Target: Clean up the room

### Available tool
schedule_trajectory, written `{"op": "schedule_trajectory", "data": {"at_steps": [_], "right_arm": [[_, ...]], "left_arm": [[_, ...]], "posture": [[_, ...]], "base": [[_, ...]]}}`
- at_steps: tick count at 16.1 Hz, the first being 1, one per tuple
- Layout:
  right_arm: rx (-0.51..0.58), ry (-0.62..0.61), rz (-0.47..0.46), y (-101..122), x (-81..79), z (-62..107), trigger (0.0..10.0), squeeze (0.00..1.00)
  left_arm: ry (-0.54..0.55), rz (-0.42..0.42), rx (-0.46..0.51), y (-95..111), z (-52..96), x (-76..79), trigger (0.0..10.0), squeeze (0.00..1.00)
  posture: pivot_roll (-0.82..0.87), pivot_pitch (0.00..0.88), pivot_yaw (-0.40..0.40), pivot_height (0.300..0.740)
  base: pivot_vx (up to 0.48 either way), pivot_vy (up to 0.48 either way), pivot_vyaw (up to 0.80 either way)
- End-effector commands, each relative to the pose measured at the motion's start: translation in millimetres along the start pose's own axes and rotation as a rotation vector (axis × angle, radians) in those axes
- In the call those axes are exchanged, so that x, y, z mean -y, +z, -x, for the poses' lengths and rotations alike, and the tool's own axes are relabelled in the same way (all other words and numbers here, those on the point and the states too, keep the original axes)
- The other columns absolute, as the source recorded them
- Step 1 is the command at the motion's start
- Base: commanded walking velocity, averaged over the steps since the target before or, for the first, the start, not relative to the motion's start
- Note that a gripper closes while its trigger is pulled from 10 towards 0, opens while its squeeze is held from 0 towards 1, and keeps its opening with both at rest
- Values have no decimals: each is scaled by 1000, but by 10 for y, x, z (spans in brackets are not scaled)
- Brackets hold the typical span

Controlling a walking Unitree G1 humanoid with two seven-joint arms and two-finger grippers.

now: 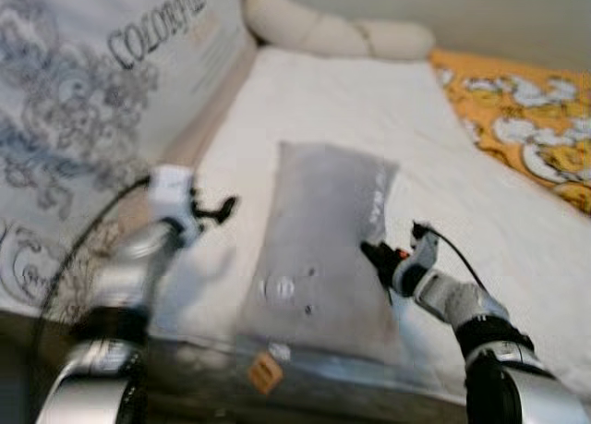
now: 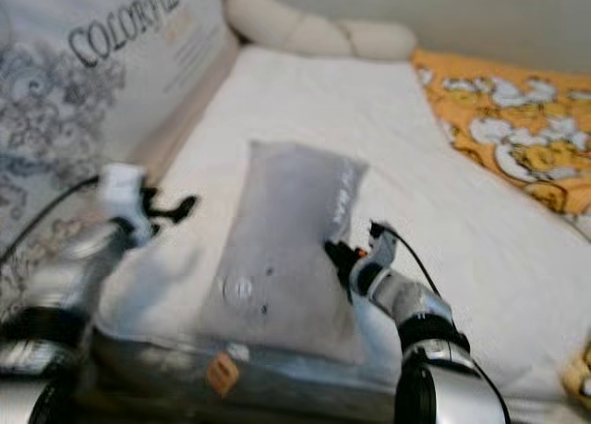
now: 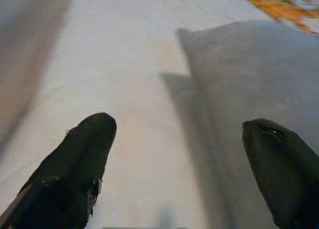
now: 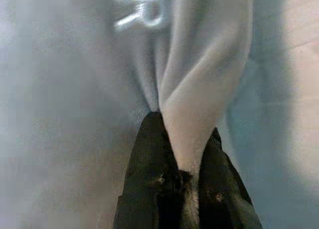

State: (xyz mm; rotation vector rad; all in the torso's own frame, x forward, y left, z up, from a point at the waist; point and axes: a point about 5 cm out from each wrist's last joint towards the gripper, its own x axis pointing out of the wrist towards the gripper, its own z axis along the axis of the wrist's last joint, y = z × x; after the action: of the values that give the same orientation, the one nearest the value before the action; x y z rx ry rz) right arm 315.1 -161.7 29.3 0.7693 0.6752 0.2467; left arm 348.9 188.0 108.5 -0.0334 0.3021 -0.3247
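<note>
So here's where we're at: our right gripper [image 4: 187,176] is clamped on a fold of the grey pillow [image 1: 323,248], pinching the fabric along the pillow's right side, close to the near edge of the bed [image 1: 517,239]. You can see the cloth bunched up between the two black fingers [image 4: 147,174] in the right wrist view, so that grip looks solid to us.

The pillow lies lengthwise, its long axis running from the near edge of the bed up toward the far end, tilted a bit to the right as it goes.

Our left gripper [image 1: 217,209] is spread wide and holding nothing, hovering over bare white sheet just beside the pillow's left side. The pillow sits to that gripper's right.

So the pillow is between our two arms, and we'd guess the free left one only needs to come across to its right to catch the other long edge.

Further back there's a cream bolster [image 1: 332,27] at the far end and an orange patterned blanket [image 1: 526,119] toward the far right corner.
</note>
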Motion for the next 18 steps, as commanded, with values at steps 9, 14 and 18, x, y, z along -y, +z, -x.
{"op": "schedule_trajectory", "data": {"at_steps": [9, 14, 18], "right_arm": [[-84, 25, 179, -155, -26, -50, 0, 0], [-88, 66, 186, -131, -112, -87, 0, 0], [-87, 127, 201, -101, -297, -167, 0, 0]], "left_arm": [[-247, 218, -179, -528, -301, 627, 10000, 1000], [-626, 532, -170, -565, -242, 976, 10000, 1000], [-732, 593, -131, -497, -238, 1069, 10000, 1000]], "posture": [[-33, 0, -25, 740], [-28, 0, -49, 740], [1, 0, -75, 740]], "base": [[0, 0, 0], [0, 0, 0], [0, 0, 0]]}}
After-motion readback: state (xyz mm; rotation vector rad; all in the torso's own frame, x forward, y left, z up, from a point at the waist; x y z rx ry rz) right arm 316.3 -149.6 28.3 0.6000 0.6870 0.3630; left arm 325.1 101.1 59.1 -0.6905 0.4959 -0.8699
